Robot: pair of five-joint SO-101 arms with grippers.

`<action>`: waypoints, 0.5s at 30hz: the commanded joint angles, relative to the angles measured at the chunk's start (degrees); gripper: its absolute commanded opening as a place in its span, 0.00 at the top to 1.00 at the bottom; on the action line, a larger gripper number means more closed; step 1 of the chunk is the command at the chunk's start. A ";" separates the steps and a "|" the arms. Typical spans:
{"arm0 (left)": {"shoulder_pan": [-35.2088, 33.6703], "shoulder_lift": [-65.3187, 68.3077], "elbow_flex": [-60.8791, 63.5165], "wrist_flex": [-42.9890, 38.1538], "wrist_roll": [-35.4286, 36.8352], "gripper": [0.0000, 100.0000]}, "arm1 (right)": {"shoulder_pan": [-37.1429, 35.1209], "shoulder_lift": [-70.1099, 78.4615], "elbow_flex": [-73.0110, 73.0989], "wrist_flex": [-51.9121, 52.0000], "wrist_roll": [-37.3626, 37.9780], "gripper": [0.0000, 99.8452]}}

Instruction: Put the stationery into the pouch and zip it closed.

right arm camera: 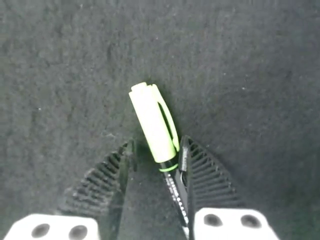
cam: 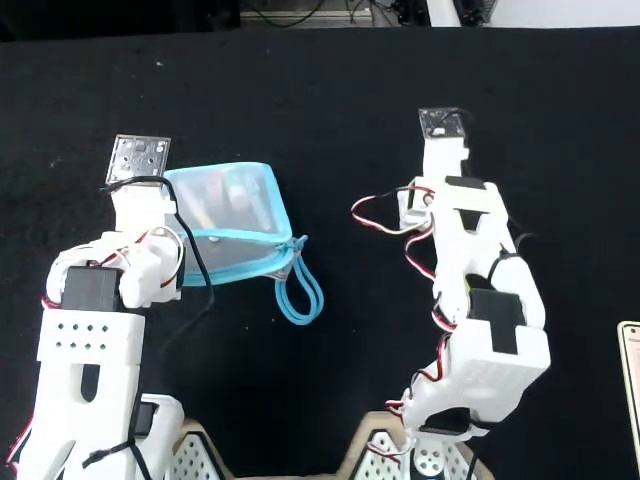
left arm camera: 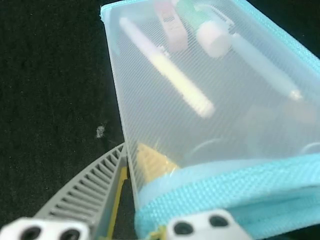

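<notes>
A translucent pouch (cam: 232, 212) with cyan trim lies on the black cloth, with several pens and other stationery inside (left arm camera: 172, 80). My left gripper (left arm camera: 136, 155) is shut on the pouch's edge beside the zip band (left arm camera: 225, 185); in the high view the left gripper (cam: 176, 243) sits at the pouch's left side. A marker with a green cap (right arm camera: 154, 122) and a black body lies on the cloth. My right gripper (right arm camera: 157, 142) is open and straddles it, one finger (right arm camera: 202, 172) touching the marker, the other a little apart. The right arm (cam: 470, 230) stands well right of the pouch.
The pouch's cyan wrist loop (cam: 300, 290) trails toward the table's middle. A pale flat object (cam: 630, 370) sits at the right edge. Both arm bases stand at the near edge. Black cloth (cam: 330, 110) covers the table.
</notes>
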 commanded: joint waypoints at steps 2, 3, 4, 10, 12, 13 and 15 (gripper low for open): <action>0.40 0.35 0.40 0.79 -0.18 0.97 | -0.97 -0.40 -4.44 1.93 0.44 0.86; 0.40 0.35 0.40 0.79 -0.18 0.97 | -1.14 -0.40 -4.44 2.02 0.44 0.86; 0.40 0.35 0.40 0.79 -0.18 0.97 | -1.41 -0.40 -4.44 2.02 0.44 0.86; 0.40 0.35 0.40 0.79 -0.18 0.97 | -1.76 -0.40 -4.44 2.20 0.35 0.83; 0.40 0.35 0.40 0.79 -0.18 0.97 | -1.76 -0.40 -4.44 2.20 0.35 0.77; 0.40 0.35 0.40 0.79 -0.18 0.97 | -1.76 -0.40 -4.44 2.20 0.44 0.74; 0.40 0.35 0.40 0.79 -0.18 0.97 | -1.76 -0.40 -4.35 2.20 1.32 0.70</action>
